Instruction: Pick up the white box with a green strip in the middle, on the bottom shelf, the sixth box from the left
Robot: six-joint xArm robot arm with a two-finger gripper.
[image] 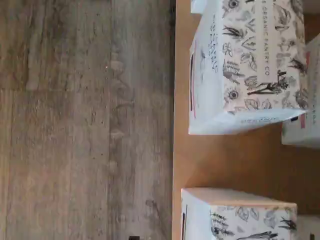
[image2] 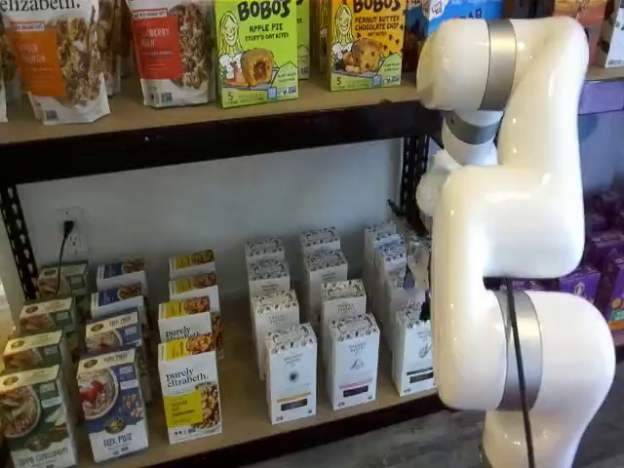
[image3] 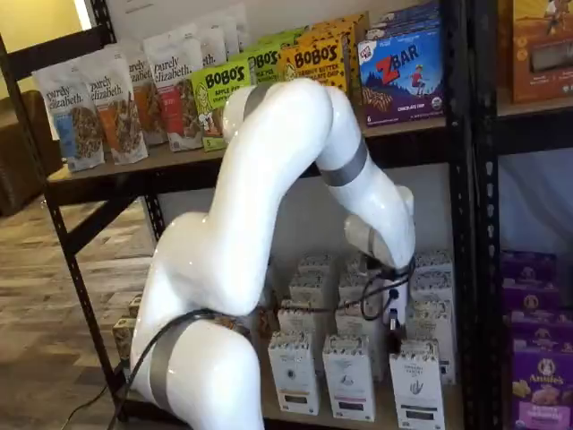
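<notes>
Nothing is picked yet. My gripper (image3: 394,333) hangs low over the front row of the bottom shelf (image2: 244,414), fingers spread wide with nothing between them. The white box (image3: 416,385) stands upright on the board just below my fingertips, untouched. The descent, the squeeze and the lift are all left, I judge.

The wrist view alone shows the patterned carton tops under me and the bare board between two of them. In a shelf view my own arm hides the gripper, though the box (image2: 414,351) shows there.
</notes>
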